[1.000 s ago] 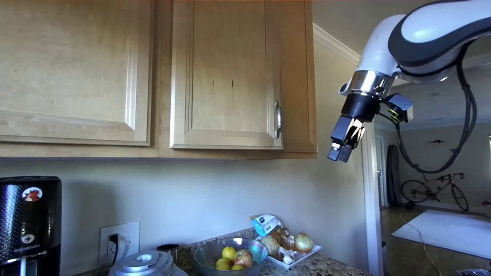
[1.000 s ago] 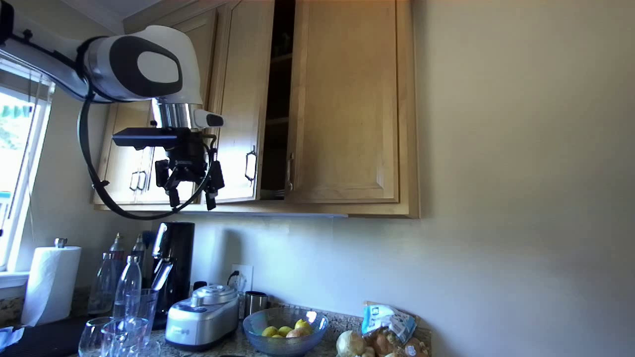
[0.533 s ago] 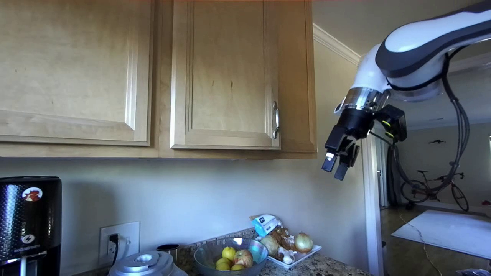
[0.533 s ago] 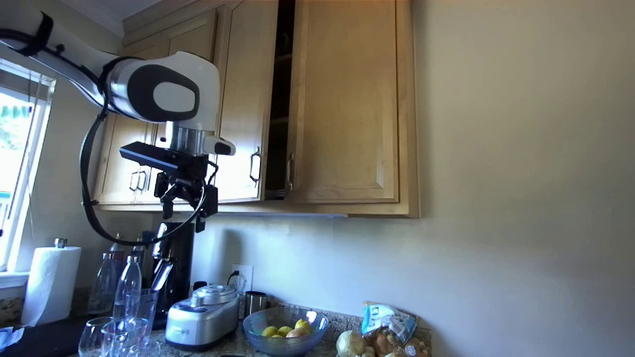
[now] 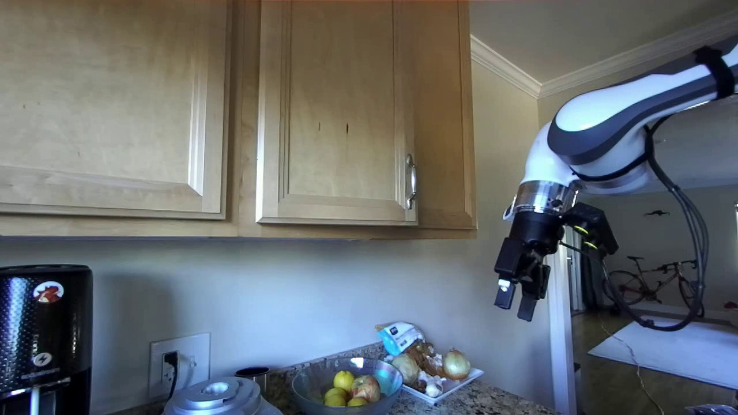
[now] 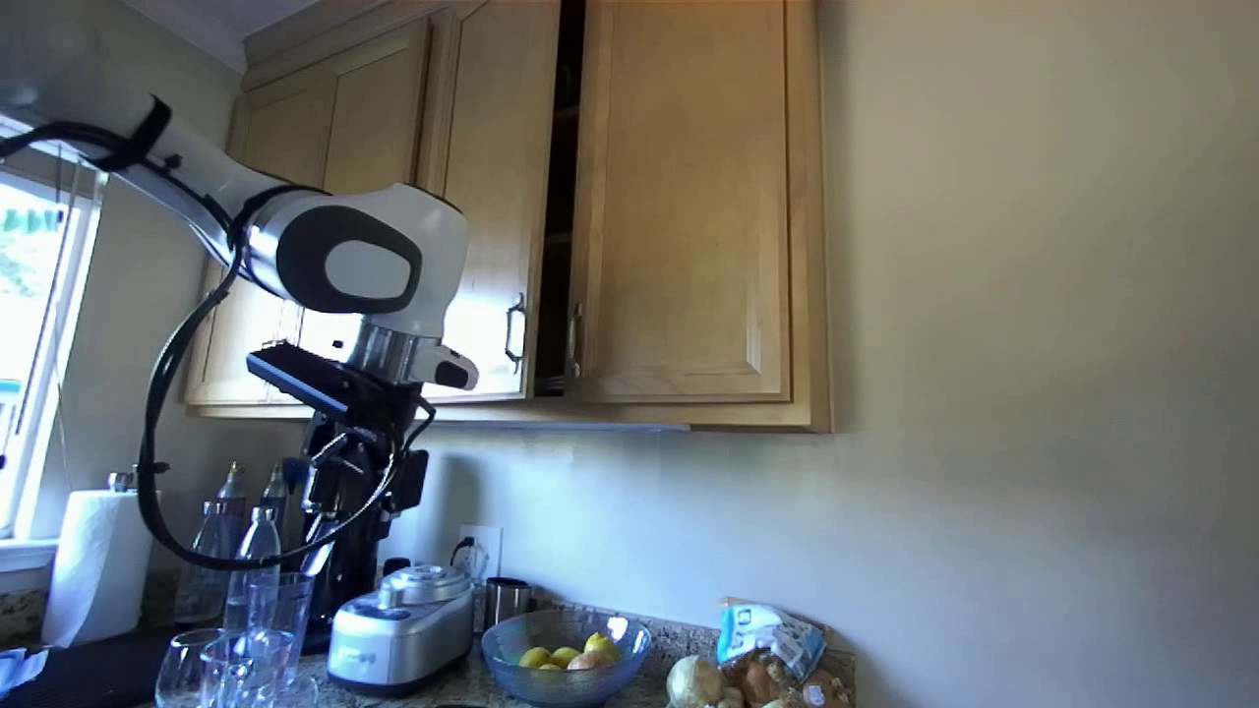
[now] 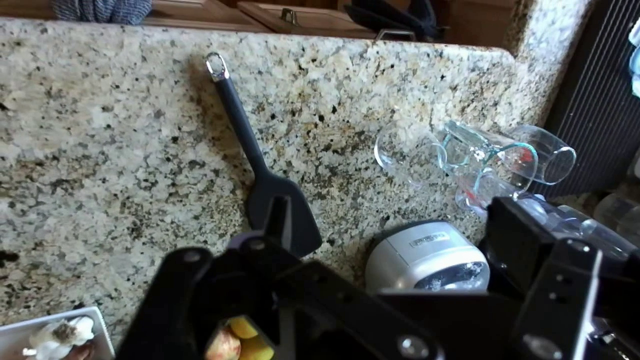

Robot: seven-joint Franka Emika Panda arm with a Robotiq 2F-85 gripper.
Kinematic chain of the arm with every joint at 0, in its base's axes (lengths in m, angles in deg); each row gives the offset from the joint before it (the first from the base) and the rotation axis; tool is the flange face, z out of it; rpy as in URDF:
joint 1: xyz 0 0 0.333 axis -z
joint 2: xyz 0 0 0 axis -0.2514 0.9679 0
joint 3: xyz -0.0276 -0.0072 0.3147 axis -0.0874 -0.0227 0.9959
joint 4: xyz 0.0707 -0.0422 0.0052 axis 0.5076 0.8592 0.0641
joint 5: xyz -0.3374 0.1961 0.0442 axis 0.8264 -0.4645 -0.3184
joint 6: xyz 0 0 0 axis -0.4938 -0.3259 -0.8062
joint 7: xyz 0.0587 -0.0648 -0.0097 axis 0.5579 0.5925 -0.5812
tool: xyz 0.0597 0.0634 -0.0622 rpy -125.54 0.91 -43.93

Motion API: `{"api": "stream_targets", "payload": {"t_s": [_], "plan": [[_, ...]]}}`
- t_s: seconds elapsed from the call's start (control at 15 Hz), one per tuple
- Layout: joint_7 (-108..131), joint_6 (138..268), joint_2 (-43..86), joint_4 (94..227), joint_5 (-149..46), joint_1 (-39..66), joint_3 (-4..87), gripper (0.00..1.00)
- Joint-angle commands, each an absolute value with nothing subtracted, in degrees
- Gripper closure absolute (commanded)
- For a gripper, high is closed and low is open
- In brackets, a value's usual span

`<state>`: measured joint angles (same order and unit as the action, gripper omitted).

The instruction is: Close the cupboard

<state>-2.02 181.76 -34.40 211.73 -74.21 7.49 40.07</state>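
Note:
The light maple cupboard (image 5: 340, 104) hangs on the wall in both exterior views. Its left door (image 6: 497, 197) stands partly open, with a silver bar handle (image 5: 411, 181) near its free edge. A dark gap (image 6: 559, 226) between the doors shows shelf edges and a little dishware low down. The right door (image 6: 684, 197) looks nearly flush; I cannot tell if it is fully shut. My gripper (image 5: 516, 305) is open and empty, pointing down, below the cupboard's bottom edge and apart from it. In the wrist view its fingers (image 7: 395, 220) are spread above the counter.
The wider same-wood cabinet (image 5: 104, 104) is beside the cupboard. On the counter are a food processor (image 6: 403, 629), a glass bowl (image 6: 566, 678) of fruit, onions (image 6: 696, 680), drinking glasses (image 6: 187, 669), a black machine (image 5: 46, 340) and a black spatula (image 7: 282, 210).
My arm and open gripper have moved down, clearly below the cupboard's bottom edge. The left door has swung slightly inward without gripper contact, and the dark gap has narrowed.

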Motion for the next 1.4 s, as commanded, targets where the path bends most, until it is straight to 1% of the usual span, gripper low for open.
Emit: {"api": "stream_targets", "payload": {"t_s": [0.0,1.33], "plan": [[-1.9,180.3,-34.3,213.0,-74.0,9.1,40.3,0.00],[-2.3,181.5,-33.3,212.3,-74.4,8.9,41.0,0.00]]}}
